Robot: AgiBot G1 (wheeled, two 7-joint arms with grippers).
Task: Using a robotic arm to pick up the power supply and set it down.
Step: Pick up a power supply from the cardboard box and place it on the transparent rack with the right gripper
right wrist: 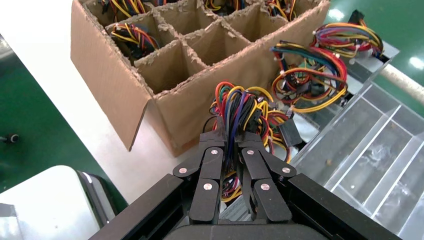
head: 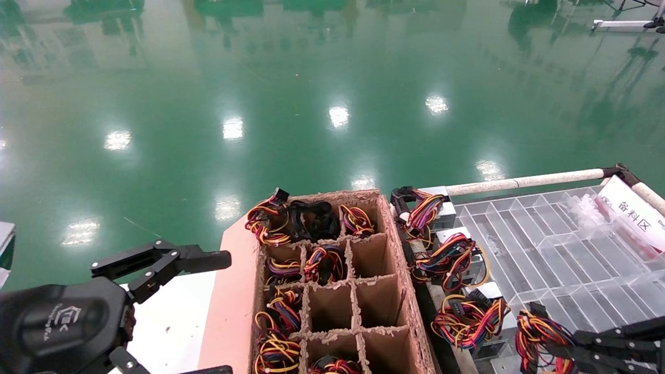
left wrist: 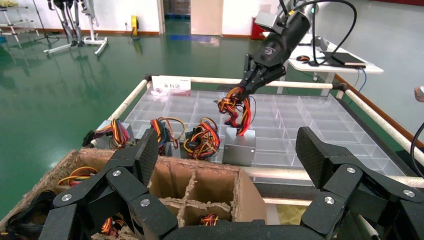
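My right gripper (head: 563, 345) (right wrist: 231, 140) is shut on the coloured wire bundle (right wrist: 240, 112) of a power supply (left wrist: 239, 146), a small silver box. The box hangs upright below the wires at the near edge of the clear tray, in line with other units. I cannot tell whether it rests on the tray or is lifted. The left wrist view shows that right gripper (left wrist: 248, 85) from afar, pinching the wires from above. My left gripper (head: 221, 314) (left wrist: 230, 150) is open and holds nothing, low at the left beside the cardboard box.
A cardboard box (head: 410, 291) with divided cells holds several wired units. Three more power supplies (head: 449, 257) line the strip between the box and the clear compartment tray (head: 571, 249). A white rail (head: 524, 182) and a sign (head: 634, 213) border the tray.
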